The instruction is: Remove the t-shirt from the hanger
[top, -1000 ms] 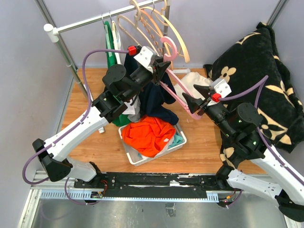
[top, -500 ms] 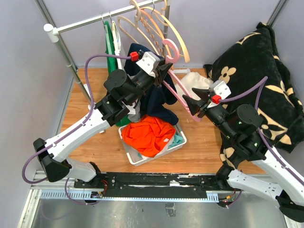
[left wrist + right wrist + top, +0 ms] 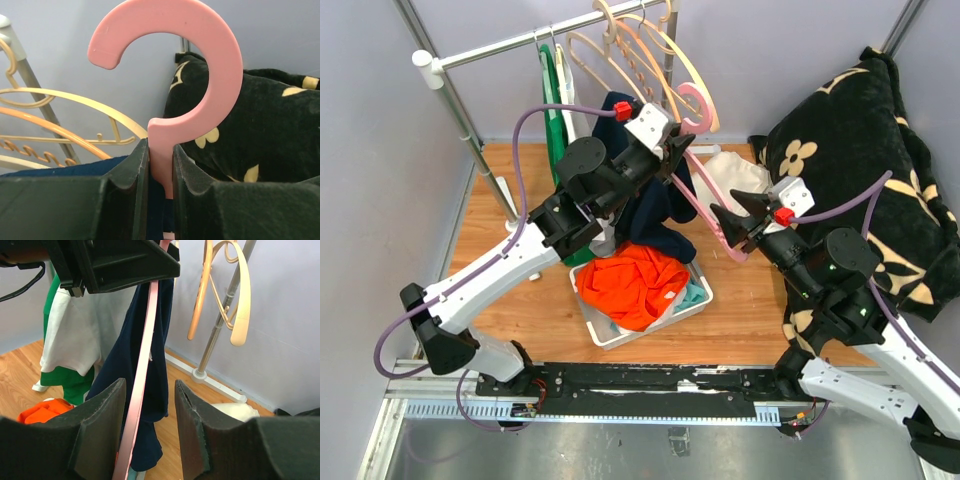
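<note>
Top: the left tool (image 3: 672,150) is clenched on the hanger (image 3: 702,205) near the far edge of the bench (image 3: 500,290); the t-shirt (image 3: 655,205) hangs on it. Left wrist: it pinches the hook's neck. Right wrist: the right tool (image 3: 148,390) is released (hanger arm between its fingers).

Bare floor (image 3: 745,305) either side of the bin (image 3: 605,338) — open. Centre barred by pink hanger (image 3: 222,75) and navy t-shirt (image 3: 655,210). Rail (image 3: 510,41) and empty hangers (image 3: 243,300) crowd upper centre; black blanket (image 3: 860,130) fills the right edge.
</note>
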`<state>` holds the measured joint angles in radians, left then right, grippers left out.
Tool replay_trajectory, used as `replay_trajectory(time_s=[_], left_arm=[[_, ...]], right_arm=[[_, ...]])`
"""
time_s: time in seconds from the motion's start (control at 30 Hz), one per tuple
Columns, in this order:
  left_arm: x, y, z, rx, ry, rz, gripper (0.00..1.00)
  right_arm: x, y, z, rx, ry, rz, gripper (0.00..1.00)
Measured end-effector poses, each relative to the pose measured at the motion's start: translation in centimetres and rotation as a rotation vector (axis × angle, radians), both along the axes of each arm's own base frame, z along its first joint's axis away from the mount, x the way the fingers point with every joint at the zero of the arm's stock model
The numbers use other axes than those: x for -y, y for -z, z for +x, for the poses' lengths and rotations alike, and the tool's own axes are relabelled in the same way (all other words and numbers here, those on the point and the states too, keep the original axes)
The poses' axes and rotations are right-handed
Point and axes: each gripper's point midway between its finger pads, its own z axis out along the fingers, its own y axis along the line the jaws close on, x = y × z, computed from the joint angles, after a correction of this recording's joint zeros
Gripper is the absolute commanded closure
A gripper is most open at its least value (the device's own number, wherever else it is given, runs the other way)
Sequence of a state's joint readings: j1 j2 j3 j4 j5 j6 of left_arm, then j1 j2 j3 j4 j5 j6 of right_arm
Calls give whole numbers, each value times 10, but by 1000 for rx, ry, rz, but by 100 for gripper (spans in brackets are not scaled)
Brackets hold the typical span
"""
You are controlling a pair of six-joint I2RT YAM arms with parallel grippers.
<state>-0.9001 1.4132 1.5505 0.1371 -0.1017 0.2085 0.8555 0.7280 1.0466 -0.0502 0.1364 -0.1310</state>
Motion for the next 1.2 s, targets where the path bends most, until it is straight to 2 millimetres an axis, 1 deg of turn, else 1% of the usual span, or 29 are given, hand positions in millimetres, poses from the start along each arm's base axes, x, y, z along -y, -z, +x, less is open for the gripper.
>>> replay_trajectory(time_s=[0.1,0.2,0.23,0.33,0.67,0.8,0.93,1.03,1.2], left_arm=[[5,5,2,-23,5,12,99],[9,9,2,-46,11,22,100],[10,10,3,-51,8,24,100],[8,8,6,-58,-11,14,100],[5,6,8,-62,-28,4,99],[4,5,9,-60,-33,-1,99],[2,4,10,-55,-49,-9,99],[2,7,11,-56,-64,-9,99],[1,14,10,-60,-76,0,99]], right_arm=[[4,1,-3,4,3,6,59],[7,3,-5,7,5,9,44],[8,3,-6,9,5,9,40],[10,6,-7,9,7,3,35],[18,3,-11,33,19,3,39],[15,5,-7,20,25,-9,42],[7,5,1,-7,30,-14,46],[2,4,6,-22,33,-10,48],[2,5,8,-36,45,-2,50]])
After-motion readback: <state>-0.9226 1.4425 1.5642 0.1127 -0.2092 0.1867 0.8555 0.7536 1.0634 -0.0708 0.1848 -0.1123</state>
